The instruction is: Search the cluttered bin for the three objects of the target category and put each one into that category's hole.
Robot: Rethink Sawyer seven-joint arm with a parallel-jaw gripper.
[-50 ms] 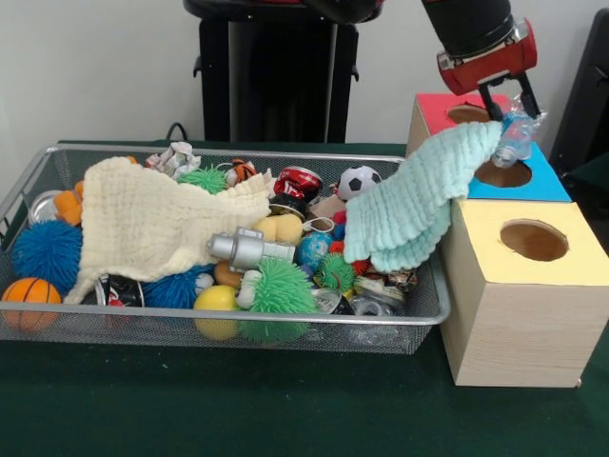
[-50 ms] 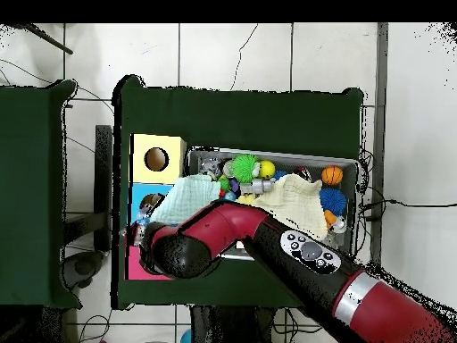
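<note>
My gripper (image 1: 514, 112) hangs over the blue box (image 1: 547, 181) at the right, shut on a crushed clear plastic bottle (image 1: 516, 138). The bottle dangles just above the blue box's round hole (image 1: 504, 174). A mint green cloth (image 1: 419, 205) hangs from my gripper down into the wire bin (image 1: 238, 324), its corner touching the bottle. Behind stands the red box (image 1: 442, 112) and in front the yellow box (image 1: 533, 238), each with a hole. In the overhead view my arm (image 2: 223, 234) covers the gripper and most of the red box.
The bin holds a cream cloth (image 1: 152, 224), spiky balls, a basketball (image 1: 30, 293), a soccer ball (image 1: 359, 181), crushed cans (image 1: 298, 183) and crumpled paper (image 1: 174, 157). In the overhead view the yellow box (image 2: 157, 159) stands left of the bin (image 2: 277, 154).
</note>
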